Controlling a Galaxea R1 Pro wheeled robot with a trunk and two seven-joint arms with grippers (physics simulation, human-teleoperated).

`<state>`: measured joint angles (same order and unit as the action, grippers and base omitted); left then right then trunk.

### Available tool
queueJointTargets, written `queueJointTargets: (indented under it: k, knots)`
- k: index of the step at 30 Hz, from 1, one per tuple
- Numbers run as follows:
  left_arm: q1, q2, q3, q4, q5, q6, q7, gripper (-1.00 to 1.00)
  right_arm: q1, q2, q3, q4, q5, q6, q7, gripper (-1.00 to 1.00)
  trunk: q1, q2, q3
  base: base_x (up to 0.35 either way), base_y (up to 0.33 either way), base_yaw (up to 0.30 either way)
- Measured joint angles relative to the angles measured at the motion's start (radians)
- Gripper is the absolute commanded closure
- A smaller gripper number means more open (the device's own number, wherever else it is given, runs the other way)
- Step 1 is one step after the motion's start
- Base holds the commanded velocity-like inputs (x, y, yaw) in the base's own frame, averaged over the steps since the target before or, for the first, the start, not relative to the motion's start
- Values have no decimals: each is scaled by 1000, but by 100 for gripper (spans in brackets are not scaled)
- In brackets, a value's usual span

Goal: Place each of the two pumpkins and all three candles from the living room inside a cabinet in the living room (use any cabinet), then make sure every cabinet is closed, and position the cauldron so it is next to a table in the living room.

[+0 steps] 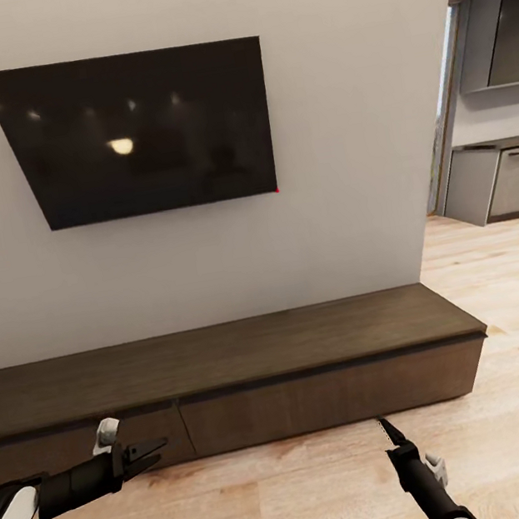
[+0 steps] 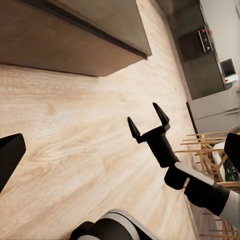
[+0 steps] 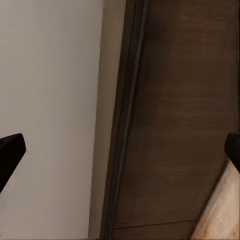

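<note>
We face the cabinet [image 1: 229, 383] across the lower frame, drawers shut, with left gripper [image 1: 154, 452] and right gripper [image 2: 148, 121] spread empty, so loading seems undone.

The long dark-brown cabinet [image 1: 229, 383] stands against the wall, drawers all shut.

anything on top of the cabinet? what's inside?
The cabinet top is bare dark wood, with nothing resting on it. A wall-mounted TV hangs above. The drawer fronts are shut, so the inside is hidden. Both tools are empty.
</note>
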<state>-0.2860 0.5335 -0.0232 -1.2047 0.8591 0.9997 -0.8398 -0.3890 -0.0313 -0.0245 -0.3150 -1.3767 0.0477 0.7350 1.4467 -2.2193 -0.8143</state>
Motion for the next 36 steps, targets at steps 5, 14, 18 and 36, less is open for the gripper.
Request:
queueJointTargets:
  k: [5, 14, 18, 36]
  knots:
    - [0, 1, 0, 1, 3, 0, 0, -100, 0, 0, -9, 3, -101, 11, -4, -100, 19, -35, -16, 0, 0, 0]
    - [0, 1, 0, 2, 4, 0, 0, -100, 0, 0, -9, 4, -122, 18, -5, -100, 54, -98, -44, 0, 0, 0]
    - [0, 1, 0, 2, 4, 0, 0, -100, 0, 0, -9, 5, -123, 17, -5, -100, 69, -126, -56, 0, 0, 0]
    - [0, -5, 0, -7, 37, 0, 1, -100, 0, 2, -9, 64, -125, 10, -7, -100, 76, -140, -63, 118, 0, 0]
